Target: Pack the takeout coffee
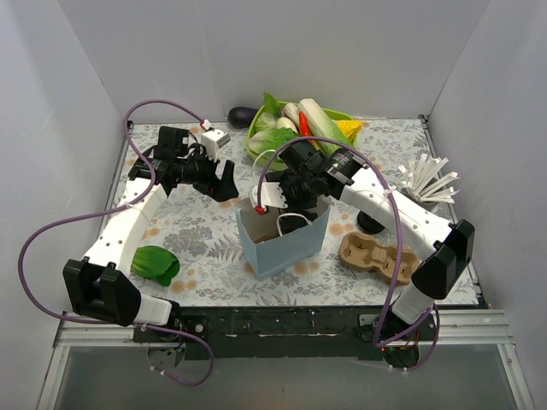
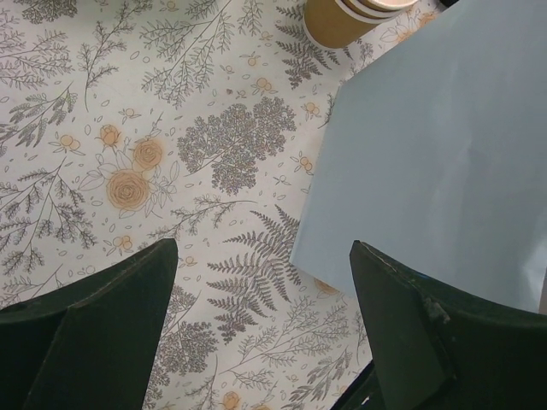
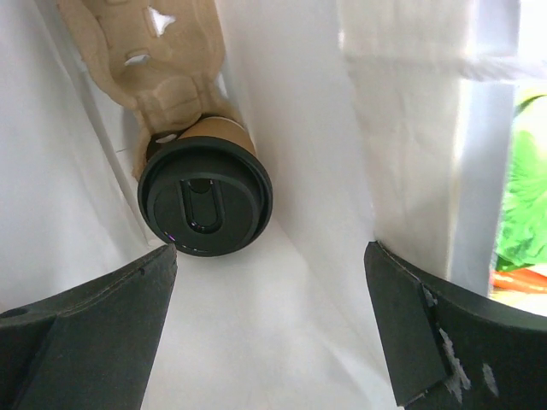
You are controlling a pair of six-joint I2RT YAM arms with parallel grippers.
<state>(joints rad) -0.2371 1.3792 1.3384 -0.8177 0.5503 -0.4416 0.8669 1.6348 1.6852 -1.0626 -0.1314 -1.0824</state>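
Observation:
The takeout coffee [image 3: 205,196], a tan cup with a black lid, lies tilted inside the blue bag [image 1: 282,243], whose white inner wall [image 3: 291,128] fills the right wrist view. It rests against a moulded cardboard carrier [image 3: 158,51] that is also in the bag. My right gripper [image 3: 269,290] is open and empty at the bag's mouth, just above the cup and apart from it; in the top view it [image 1: 286,205] hangs over the bag's opening. My left gripper [image 2: 261,290] is open and empty above the floral cloth, beside the bag's outer wall [image 2: 427,145].
A stack of tan cups stands by the bag's far corner. A second cardboard carrier [image 1: 376,254] lies right of the bag, stirrers [image 1: 427,181] behind it. A green bowl of vegetables [image 1: 299,124] and an eggplant [image 1: 242,114] are at the back, a green leaf [image 1: 155,263] front left.

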